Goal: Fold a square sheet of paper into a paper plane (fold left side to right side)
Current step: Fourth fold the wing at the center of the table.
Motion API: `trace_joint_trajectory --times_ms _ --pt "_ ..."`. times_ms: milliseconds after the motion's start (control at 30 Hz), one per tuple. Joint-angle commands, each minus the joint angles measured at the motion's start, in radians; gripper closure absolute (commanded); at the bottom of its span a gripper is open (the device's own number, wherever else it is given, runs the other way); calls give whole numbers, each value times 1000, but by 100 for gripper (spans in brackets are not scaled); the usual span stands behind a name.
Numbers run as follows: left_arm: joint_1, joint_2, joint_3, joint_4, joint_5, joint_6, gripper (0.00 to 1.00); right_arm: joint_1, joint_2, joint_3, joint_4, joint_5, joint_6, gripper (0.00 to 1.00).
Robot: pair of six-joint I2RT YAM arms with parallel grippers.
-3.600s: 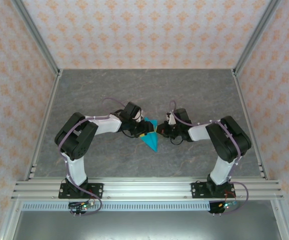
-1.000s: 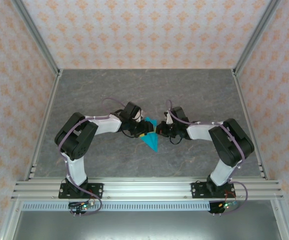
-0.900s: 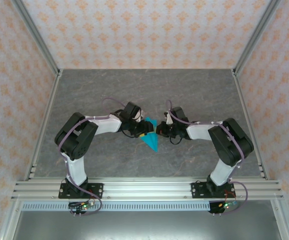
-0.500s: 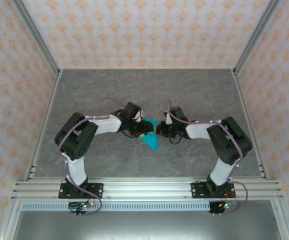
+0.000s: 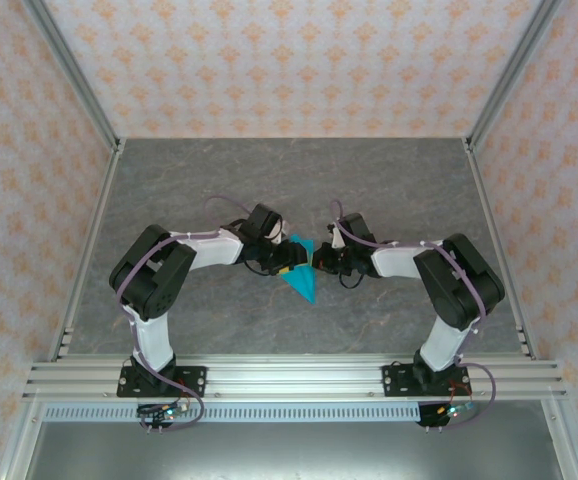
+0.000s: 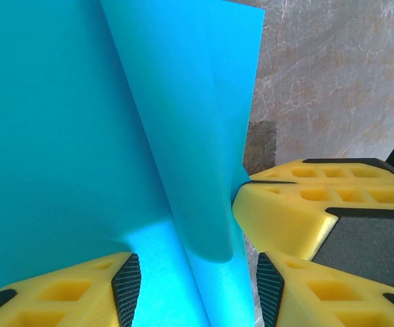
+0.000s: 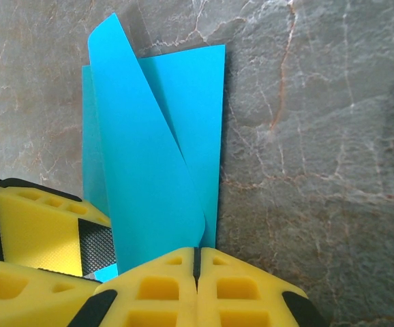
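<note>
The cyan-blue paper [image 5: 300, 279] lies mid-table, folded into a narrow kite shape whose tip points toward the arms. My left gripper [image 5: 286, 262] stands open over its left part. In the left wrist view the paper [image 6: 81, 136] lies flat between the two black pads [image 6: 128, 286], and a long flap [image 6: 197, 157] stands raised. My right gripper [image 5: 316, 260] is shut, and its joined fingertips [image 7: 183, 267] touch the lower end of that flap [image 7: 142, 177]. No paper shows in the seam between them. Its yellow fingers [image 6: 299, 211] appear in the left wrist view beside the flap's edge.
The grey marbled tabletop [image 5: 389, 180] is walled by patterned panels with aluminium posts [image 5: 69, 70]. A metal rail [image 5: 289, 378] runs along the near edge, where both arm bases are bolted. The left gripper's finger [image 7: 40, 228] sits close to the right gripper's tips.
Since the earliest frame my right gripper has turned slightly in place. Over the last second nothing has visibly moved.
</note>
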Motion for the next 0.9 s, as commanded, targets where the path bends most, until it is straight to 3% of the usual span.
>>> trace_joint_trajectory --times_ms 0,867 --pt "-10 17 -1 -45 -38 6 48 6 -9 27 -17 18 -22 99" --pt "-10 10 0 -45 -31 8 48 7 62 38 -97 43 -45 99"
